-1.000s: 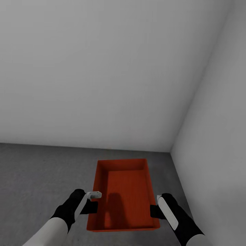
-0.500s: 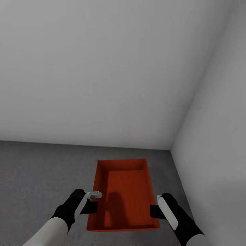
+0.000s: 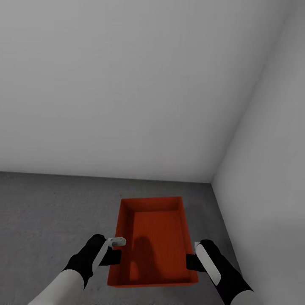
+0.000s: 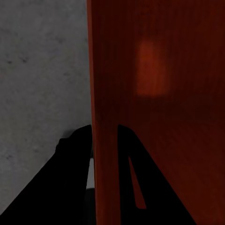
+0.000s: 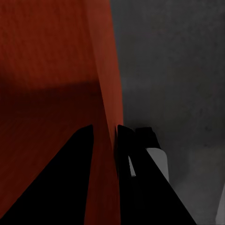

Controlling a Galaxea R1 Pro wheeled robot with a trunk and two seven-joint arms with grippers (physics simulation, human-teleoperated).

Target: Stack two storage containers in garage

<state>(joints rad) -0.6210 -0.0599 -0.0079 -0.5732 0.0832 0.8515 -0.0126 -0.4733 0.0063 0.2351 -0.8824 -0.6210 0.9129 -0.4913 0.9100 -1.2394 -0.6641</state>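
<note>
A: Orange-red storage container (image 3: 153, 239) over the grey concrete floor (image 3: 46, 220), near the grey-white wall corner (image 3: 214, 180). Resting or lifted, can't tell.

B: Grippers?

A: Left gripper (image 4: 104, 145) pinches the left wall, one finger each side. Right gripper (image 5: 105, 140) clamps the right wall the same way.

B: Contents?

A: Ribbed bottom, shadow on it.

A plain grey-white back wall (image 3: 127, 84) fills the upper part of the head view. To the right of it stands a side wall (image 3: 271, 169) of the same colour. The two walls meet in a corner (image 3: 237, 127), which runs down at a slant.
</note>
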